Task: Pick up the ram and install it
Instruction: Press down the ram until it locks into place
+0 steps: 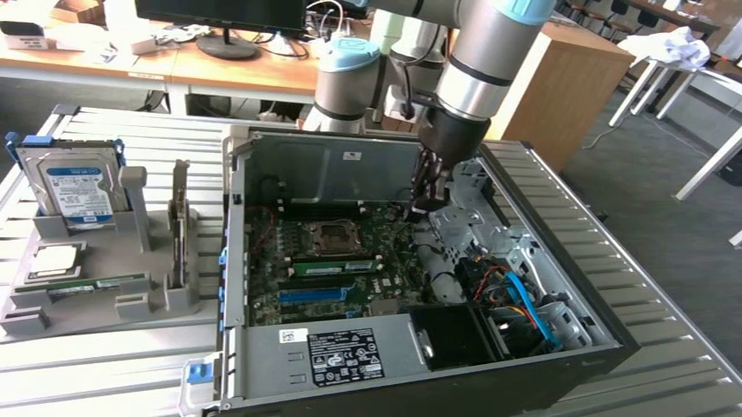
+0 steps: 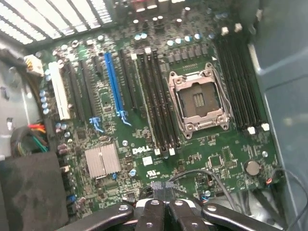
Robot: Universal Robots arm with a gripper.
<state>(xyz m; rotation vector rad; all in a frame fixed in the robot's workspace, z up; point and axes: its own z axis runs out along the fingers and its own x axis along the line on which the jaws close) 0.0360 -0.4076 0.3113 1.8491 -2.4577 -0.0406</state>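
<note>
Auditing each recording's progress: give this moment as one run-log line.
gripper: shut, empty | position: inside computer case, over motherboard | ram: in grey rack, untouched

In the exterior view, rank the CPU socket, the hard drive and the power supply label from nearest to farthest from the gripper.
From the gripper:
1. CPU socket, inside the case, toward the view's left.
2. Power supply label, at the case's near edge.
3. Hard drive, upright in the grey holder outside the case.

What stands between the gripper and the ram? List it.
The gripper is shut inside the computer case. The ram lies in the grey holder outside, on the exterior view's left. Between them stand the case's wall and an upright card in the holder.
</note>
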